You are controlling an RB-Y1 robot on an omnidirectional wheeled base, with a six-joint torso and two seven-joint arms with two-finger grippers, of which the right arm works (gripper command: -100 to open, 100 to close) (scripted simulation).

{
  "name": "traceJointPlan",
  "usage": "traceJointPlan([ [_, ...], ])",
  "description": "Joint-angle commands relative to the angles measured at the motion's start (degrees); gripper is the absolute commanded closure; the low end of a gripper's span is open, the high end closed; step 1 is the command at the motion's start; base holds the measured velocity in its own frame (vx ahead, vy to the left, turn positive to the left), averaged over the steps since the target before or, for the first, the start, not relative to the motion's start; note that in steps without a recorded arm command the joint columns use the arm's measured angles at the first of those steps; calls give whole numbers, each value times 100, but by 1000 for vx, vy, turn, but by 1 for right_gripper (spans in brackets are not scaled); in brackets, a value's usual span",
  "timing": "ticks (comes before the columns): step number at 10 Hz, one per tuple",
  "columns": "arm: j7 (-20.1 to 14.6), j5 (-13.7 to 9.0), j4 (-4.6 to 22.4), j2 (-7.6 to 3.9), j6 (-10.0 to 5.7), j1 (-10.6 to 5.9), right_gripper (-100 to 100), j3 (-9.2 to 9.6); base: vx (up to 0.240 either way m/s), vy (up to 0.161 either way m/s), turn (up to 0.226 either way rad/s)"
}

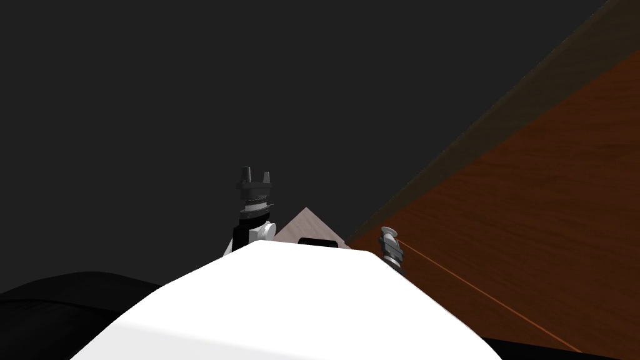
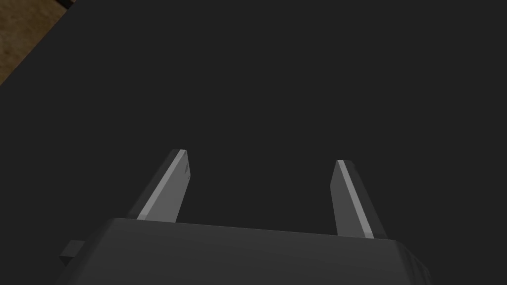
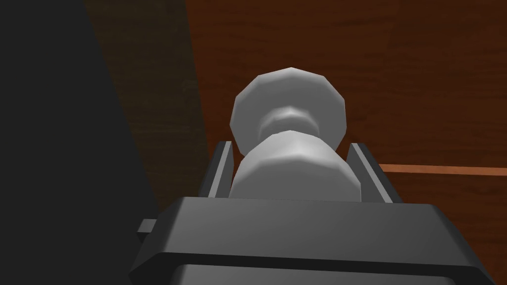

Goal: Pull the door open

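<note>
The wooden door (image 1: 531, 187) is red-brown and stands at the robot's right side. Its grey knob (image 3: 289, 106) sits near the door's edge, just beside a darker brown strip (image 3: 158, 99) and a dark grey wall (image 1: 187, 94).

The right gripper (image 3: 291, 148) is clamped on the knob: its two fingers (image 3: 221, 168) press the sides of the outer bulb. The left gripper (image 2: 262, 157) hangs in front of the wall, its fingers apart and holding nothing.

I judge the door to be a stiff, rather heavy panel that will swing in an arc, not come straight. The knob looks smooth and round, so it may slip between thin blades. The best hold is probably behind the bulb, at the narrow neck.

I count one door, one knob, two grippers with two fingers each, and one thin orange line (image 3: 445, 169) across the door.
</note>
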Motion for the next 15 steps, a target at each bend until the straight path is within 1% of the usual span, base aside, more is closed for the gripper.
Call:
traceJointPlan([
  [1, -7, -2, -5, 5, -8, 1, 100, -1, 0, 0, 0],
  [2, -51, 70, -52, -47, -33, 34, 100, 110, -113, -24, 63],
  [4, -95, 131, -96, -89, -63, 63, 100, 205, -186, 33, 53],
  [6, -161, 224, -165, -152, -108, 107, 100, 351, -218, 47, 35],
  [7, -211, 295, -217, -200, -142, 141, 100, 460, -209, 4, 60],
  [10, -305, 425, -312, -289, -205, 203, 100, 664, -225, 25, 56],
  [11, -250, 389, -336, -279, -167, 217, 100, 612, -92, 14, 11],
  [12, -291, 502, -380, -314, -228, 254, 100, 769, -159, -19, 50],
  [13, -300, 526, -388, -324, -243, 259, 100, 800, -229, -29, 74],
  [15, -352, 663, -437, -380, -333, 289, 100, 976, -233, -14, 60],
])
